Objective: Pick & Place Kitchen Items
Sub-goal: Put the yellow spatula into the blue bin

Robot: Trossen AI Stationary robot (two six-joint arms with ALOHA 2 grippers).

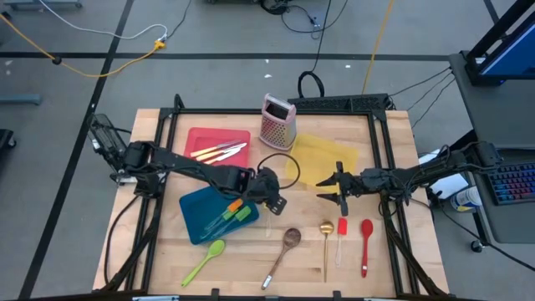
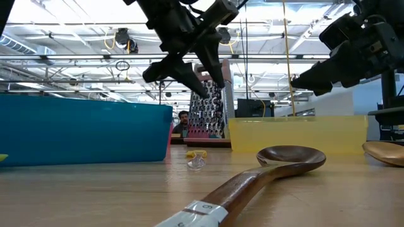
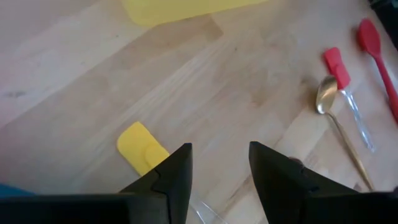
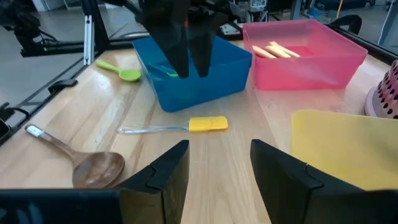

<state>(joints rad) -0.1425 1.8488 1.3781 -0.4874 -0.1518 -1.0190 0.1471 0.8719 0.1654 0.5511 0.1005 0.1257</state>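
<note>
High view: table, then blue bin, red bin with knives, yellow bin, no readable writing. Left gripper open, empty, above yellow spatula beside blue bin. Right gripper open, empty. Low view alone shows a person behind.

Yellow spatula lies flat on wood beside blue bin.

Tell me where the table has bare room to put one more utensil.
Bare wood lies at the front corner right of the red spoon, and along the front left of the green spoon. It is crowded from the wooden spoon to the red spoon.
</note>
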